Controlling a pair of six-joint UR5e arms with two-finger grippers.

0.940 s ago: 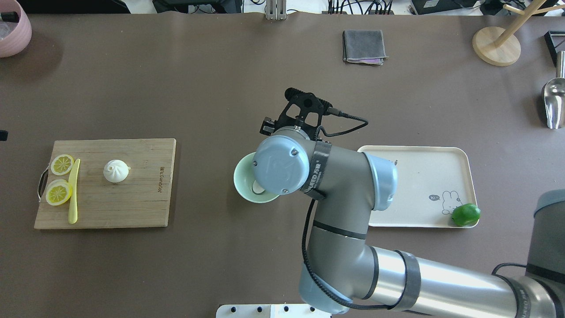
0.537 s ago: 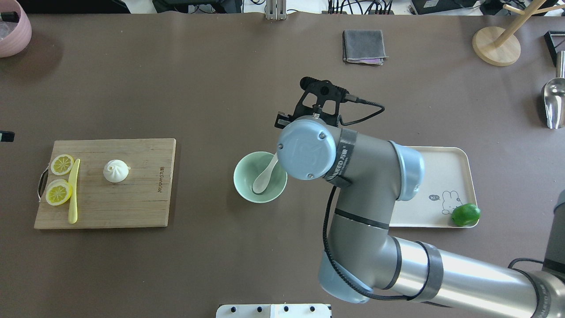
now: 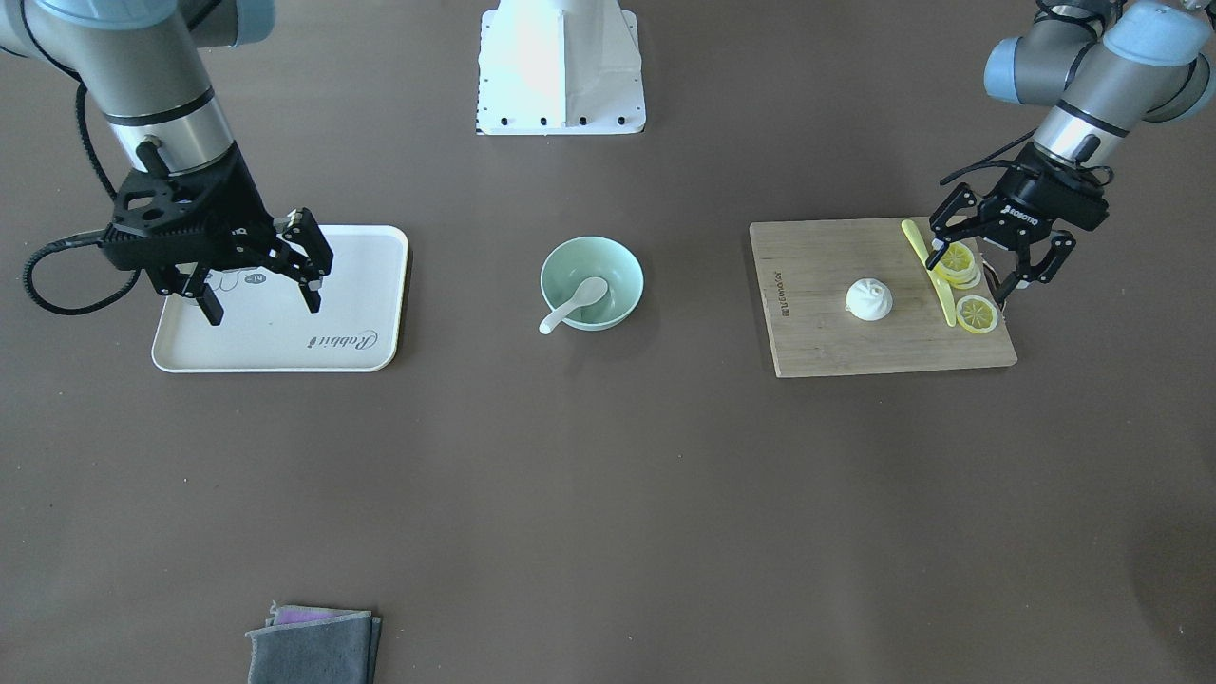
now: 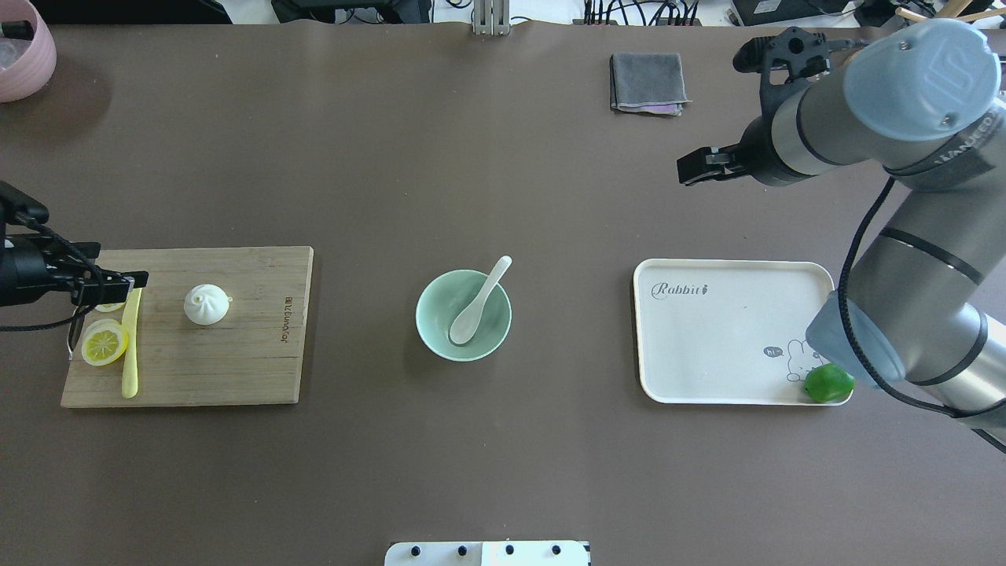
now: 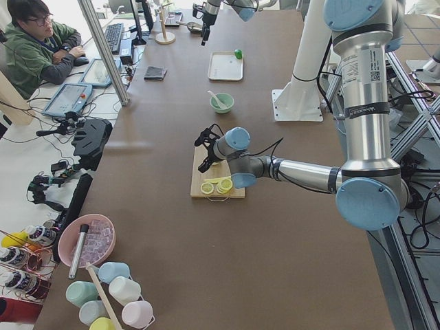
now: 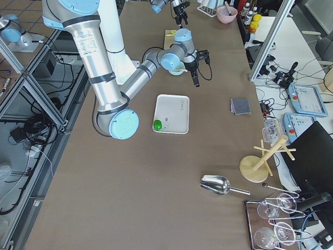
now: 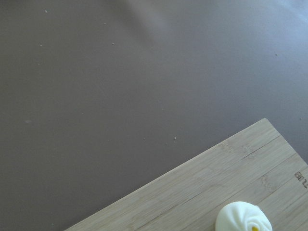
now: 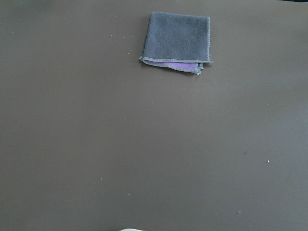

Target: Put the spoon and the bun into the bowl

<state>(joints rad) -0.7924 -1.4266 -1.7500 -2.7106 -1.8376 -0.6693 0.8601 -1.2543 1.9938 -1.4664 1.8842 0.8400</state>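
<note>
The white spoon [image 4: 475,306] lies in the mint-green bowl [image 4: 428,314] at the table's middle, its handle leaning over the rim; both also show in the front view, spoon [image 3: 575,302] and bowl [image 3: 622,271]. The white pleated bun [image 4: 207,304] sits on the wooden cutting board [image 4: 251,354], and also shows in the front view [image 3: 869,299] and the left wrist view [image 7: 243,219]. My left gripper [image 3: 978,275] is open and empty above the lemon slices, beside the bun. My right gripper [image 3: 263,306] is open and empty above the table between the tray [image 4: 731,330] and the grey cloth.
Two lemon slices [image 4: 104,343] and a yellow-green knife [image 4: 130,354] lie at the board's left end. A green lime [image 4: 828,382] sits in the tray's corner. A grey cloth [image 4: 648,82], a wooden stand [image 4: 884,79], a metal scoop [image 4: 986,181] and a pink tub [image 4: 23,47] stand at the far side.
My right arm has drawn away from over the bowl to the right, leaving the spoon in the bowl. My left gripper has come in over the board's left end.
</note>
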